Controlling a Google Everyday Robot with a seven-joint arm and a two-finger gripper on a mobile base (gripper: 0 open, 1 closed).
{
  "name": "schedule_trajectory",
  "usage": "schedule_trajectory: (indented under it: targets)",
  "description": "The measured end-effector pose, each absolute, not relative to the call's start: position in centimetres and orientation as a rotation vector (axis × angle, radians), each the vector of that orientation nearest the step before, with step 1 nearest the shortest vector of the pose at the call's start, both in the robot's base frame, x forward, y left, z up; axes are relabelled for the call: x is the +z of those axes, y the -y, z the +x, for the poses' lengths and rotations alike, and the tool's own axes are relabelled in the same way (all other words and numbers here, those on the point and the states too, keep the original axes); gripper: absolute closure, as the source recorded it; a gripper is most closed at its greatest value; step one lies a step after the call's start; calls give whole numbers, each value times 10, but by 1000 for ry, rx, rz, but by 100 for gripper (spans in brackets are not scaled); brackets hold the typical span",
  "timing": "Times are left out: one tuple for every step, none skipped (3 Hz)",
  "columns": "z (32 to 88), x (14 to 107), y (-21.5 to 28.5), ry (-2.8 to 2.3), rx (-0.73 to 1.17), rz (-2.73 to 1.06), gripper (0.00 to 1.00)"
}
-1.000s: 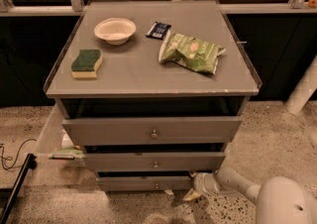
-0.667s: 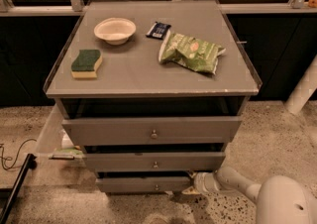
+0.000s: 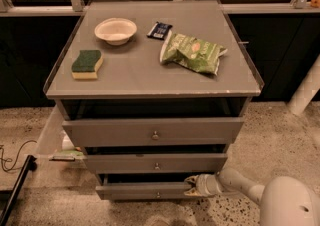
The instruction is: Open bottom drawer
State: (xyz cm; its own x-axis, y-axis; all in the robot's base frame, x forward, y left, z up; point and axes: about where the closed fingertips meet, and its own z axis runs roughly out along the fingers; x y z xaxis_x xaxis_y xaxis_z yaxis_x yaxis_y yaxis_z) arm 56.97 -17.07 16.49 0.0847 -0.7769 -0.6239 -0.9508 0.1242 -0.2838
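Inventory, all places reckoned from the grey cabinet (image 3: 150,77).

1. Bottom drawer (image 3: 145,190): lowest of the cabinet's three fronts and the slimmest, grey, with a small round knob (image 3: 158,194) at its centre. A dark gap shows between its top edge and the drawer above.
2. My gripper (image 3: 191,186): at the cabinet's lower right, against the right end of the bottom drawer's front, level with its top edge and well to the right of the knob. It is open only narrowly.
3. My arm (image 3: 240,184): pale, reaching in low from the cabinet's right side, just above the floor.
4. Middle drawer (image 3: 125,162): directly above the bottom drawer, knob at centre, dark gap above it.
5. Top drawer (image 3: 110,131): tallest front, directly under the cabinet top, knob at centre.
6. White bowl (image 3: 115,30): on the cabinet top, back left.
7. Sponge (image 3: 87,64): green over yellow, on the cabinet top, front left.
8. Dark packet (image 3: 159,30): on the cabinet top, back centre, just right of the bowl.
9. Green snack bag (image 3: 192,52): on the cabinet top, right of centre, lying flat.
10. Speckled floor (image 3: 280,135): around the cabinet's base.
11. Thin cable (image 3: 10,157): on the floor to the cabinet's left.
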Motion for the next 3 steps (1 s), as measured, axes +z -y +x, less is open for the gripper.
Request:
schedule_trajectory:
  targets:
    - [571, 177, 175, -1686, 263, -1690, 100]
    - [568, 182, 182, -1693, 232, -1660, 100]
    - [568, 182, 181, -1693, 232, -1660, 82]
